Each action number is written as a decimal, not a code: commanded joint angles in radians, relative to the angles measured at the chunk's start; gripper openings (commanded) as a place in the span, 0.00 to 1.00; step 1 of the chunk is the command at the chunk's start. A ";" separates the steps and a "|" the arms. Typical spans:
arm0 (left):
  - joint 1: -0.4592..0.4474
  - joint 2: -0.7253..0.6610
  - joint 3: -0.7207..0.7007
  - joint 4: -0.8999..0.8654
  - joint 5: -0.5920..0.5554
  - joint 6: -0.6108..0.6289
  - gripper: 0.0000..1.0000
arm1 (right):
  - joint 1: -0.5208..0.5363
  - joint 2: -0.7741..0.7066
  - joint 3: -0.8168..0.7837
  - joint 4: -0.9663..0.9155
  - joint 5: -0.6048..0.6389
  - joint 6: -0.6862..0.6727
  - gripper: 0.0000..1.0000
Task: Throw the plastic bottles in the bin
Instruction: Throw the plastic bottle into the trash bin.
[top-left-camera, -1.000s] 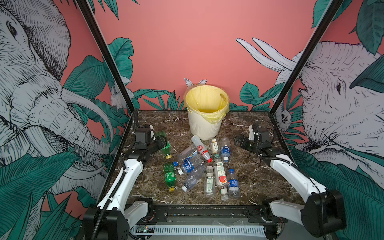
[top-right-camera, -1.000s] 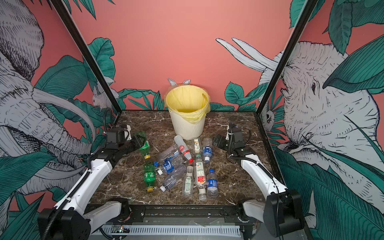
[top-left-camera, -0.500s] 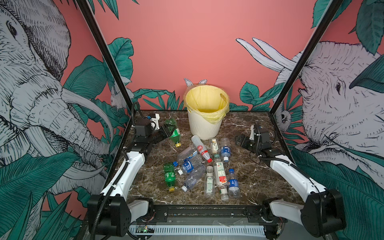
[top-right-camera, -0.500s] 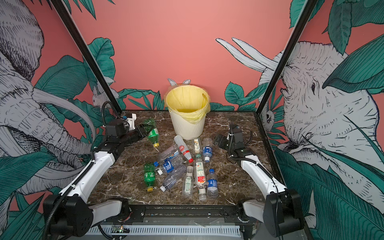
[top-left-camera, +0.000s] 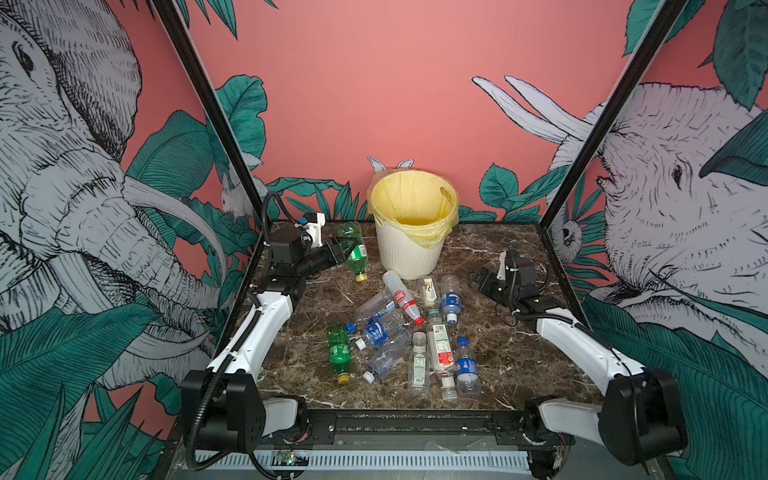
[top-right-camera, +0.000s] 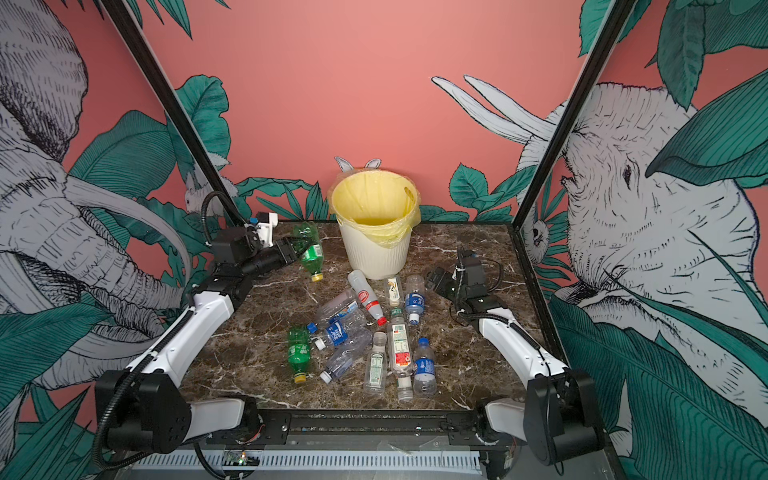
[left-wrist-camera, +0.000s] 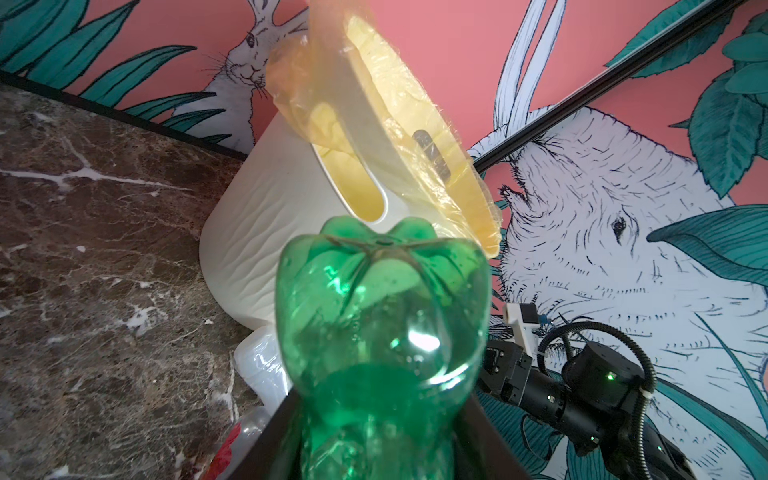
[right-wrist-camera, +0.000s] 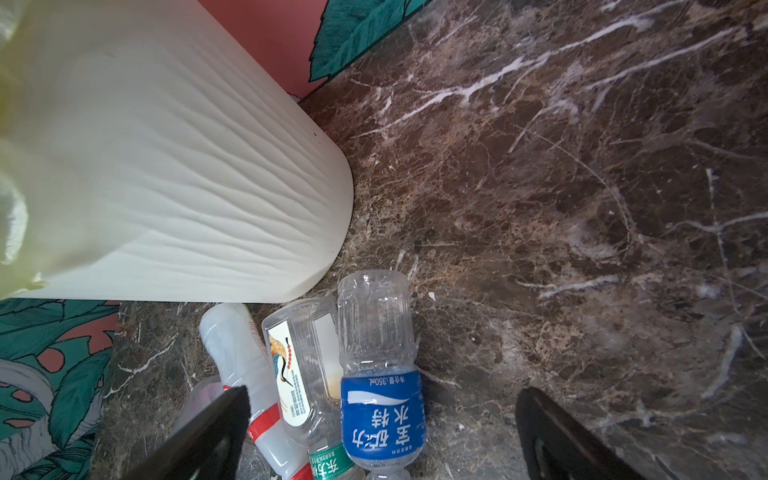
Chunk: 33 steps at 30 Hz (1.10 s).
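While the left end effector (top-left-camera: 343, 249) clamps 1 green bottle (top-left-camera: 358, 254) beside the bin (top-left-camera: 409, 259), the right end effector (top-left-camera: 480, 279) gapes empty and the other bottles (top-left-camera: 376, 332) litter the tabletop (top-left-camera: 519, 353): early days.

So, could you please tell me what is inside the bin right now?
Inside the bin, both top views show only its yellow bag liner; no bottle is visible. The near wall hides the very bottom, so that part cannot be checked.

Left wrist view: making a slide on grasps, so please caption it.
Left tool shut on a green bottle, its base facing the yellow-lined bin on the marble table.
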 joint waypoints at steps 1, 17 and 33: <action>0.008 -0.005 -0.009 0.157 0.066 -0.011 0.46 | -0.003 0.003 -0.001 0.029 -0.002 0.019 0.99; 0.004 -0.074 -0.175 0.259 0.033 -0.030 0.46 | -0.002 -0.021 -0.027 0.010 0.007 0.014 0.99; -0.208 0.446 0.802 -0.121 -0.111 -0.003 0.65 | -0.003 -0.017 -0.010 0.006 0.006 0.020 0.99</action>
